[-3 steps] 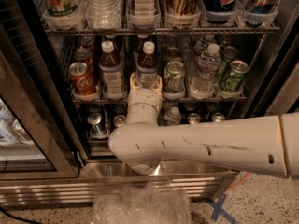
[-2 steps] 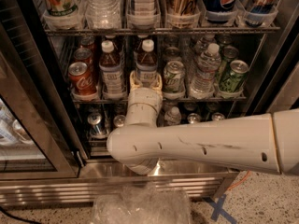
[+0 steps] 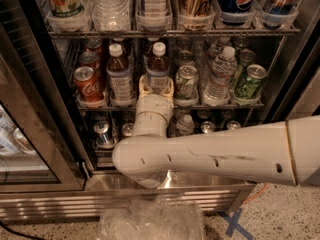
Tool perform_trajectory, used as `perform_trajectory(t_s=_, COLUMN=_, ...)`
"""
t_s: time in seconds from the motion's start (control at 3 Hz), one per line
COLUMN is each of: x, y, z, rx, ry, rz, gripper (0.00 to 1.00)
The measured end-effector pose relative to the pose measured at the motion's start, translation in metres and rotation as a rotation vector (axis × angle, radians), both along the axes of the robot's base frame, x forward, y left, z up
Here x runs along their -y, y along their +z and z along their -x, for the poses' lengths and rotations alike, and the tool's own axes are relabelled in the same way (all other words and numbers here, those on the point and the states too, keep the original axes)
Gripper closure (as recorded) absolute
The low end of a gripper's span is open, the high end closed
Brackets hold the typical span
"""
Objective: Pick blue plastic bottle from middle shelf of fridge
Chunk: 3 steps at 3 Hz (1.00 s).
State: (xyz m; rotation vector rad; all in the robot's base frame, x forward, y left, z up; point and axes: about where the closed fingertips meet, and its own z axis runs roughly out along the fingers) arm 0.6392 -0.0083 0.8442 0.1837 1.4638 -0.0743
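Note:
The fridge (image 3: 35, 134) stands open, showing its dark interior and wire shelves. On the middle shelf (image 3: 220, 105) the blue plastic bottle (image 3: 158, 66) stands upright in the middle lane. It holds dark liquid and has a white cap and a pale label. My gripper (image 3: 156, 87) is at the bottle's lower part, reaching in from the front on the cream wrist (image 3: 152, 114). The bottle's base is hidden behind the gripper. A second, similar bottle (image 3: 120, 74) stands one lane to the left.
A red cola can (image 3: 86, 84) stands at the shelf's left. A green can (image 3: 186, 83), a clear water bottle (image 3: 219, 76) and another green can (image 3: 248, 81) stand to the right. The upper shelf (image 3: 170, 33) holds bottles and cans. Several can tops sit below. The glass door (image 3: 20, 149) is at left, and crumpled plastic (image 3: 150, 221) lies on the floor.
The arm's elbow has shifted slightly left. The gripper stays at the bottle, and the bottle has not moved.

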Motion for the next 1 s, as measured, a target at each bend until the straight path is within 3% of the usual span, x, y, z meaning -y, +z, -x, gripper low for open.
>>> perform_trajectory(t_s=0.33, x=-0.0023, y=0.0011, z=0.0029, rx=0.038, ry=-0.011, rz=-0.004, gripper=1.0)
perform_trajectory(t_s=1.0, x=-0.0013, y=0.0022, z=0.0035, rx=0.051, ry=-0.021, rz=-0.009, gripper=1.0)
